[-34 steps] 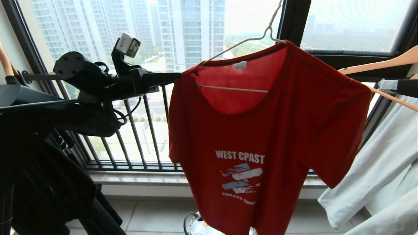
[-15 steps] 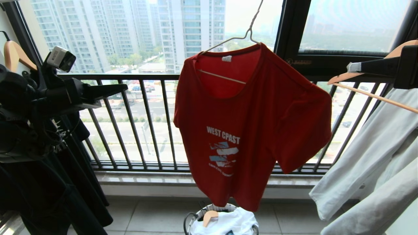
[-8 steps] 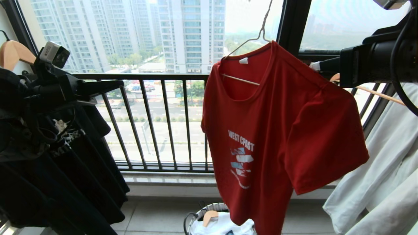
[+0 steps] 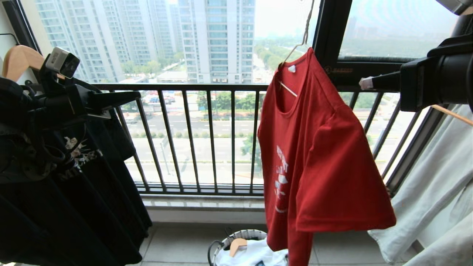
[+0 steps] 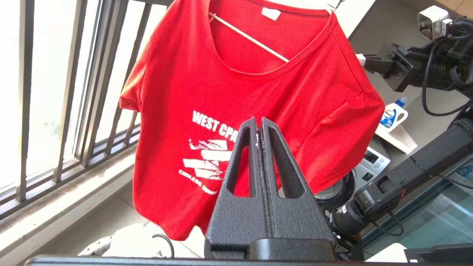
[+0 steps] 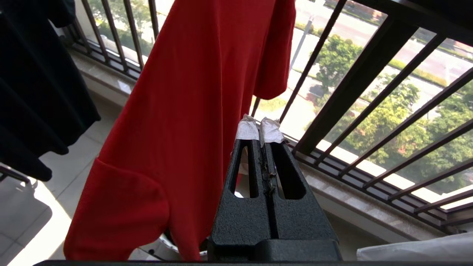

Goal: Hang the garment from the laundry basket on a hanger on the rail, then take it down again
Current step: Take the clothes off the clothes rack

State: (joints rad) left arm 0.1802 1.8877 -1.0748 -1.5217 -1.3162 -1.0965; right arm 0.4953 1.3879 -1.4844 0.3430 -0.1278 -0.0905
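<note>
Red T-shirt (image 4: pixel 317 155) hung on the white wire hanger (image 4: pixel 295 48), whose long neck ran up out of the head view; the rail itself was not in sight, so the hook's seat on it could not be confirmed. Compared with a second earlier, the shirt had swung from nearly face-on to almost edge-on in the head view, the chest lettering squeezed into a narrow strip, and it sat further to the right of the window. The balcony bars (image 4: pixel 210 136) had stayed put in the picture, so that shift was the shirt's own.

Right gripper (image 4: pixel 366 83) had come in from the right edge and was level with the shirt's shoulder, just beside the cloth but apart from it. Its taped tips were pressed together with nothing between them. Left gripper (image 4: pixel 135 98) was well off to the left among the black shirts (image 4: pixel 74 192), back from beside the red shirt's collar, fingers likewise closed and empty.

Laundry basket (image 4: pixel 236 236) stood on the floor below the shirt's hem, with white cloth and a wooden hanger inside.

Judgement: the hanging half looked done and neither arm held the shirt. The take-down had not started yet; either arm would have to open its fingers first.
</note>
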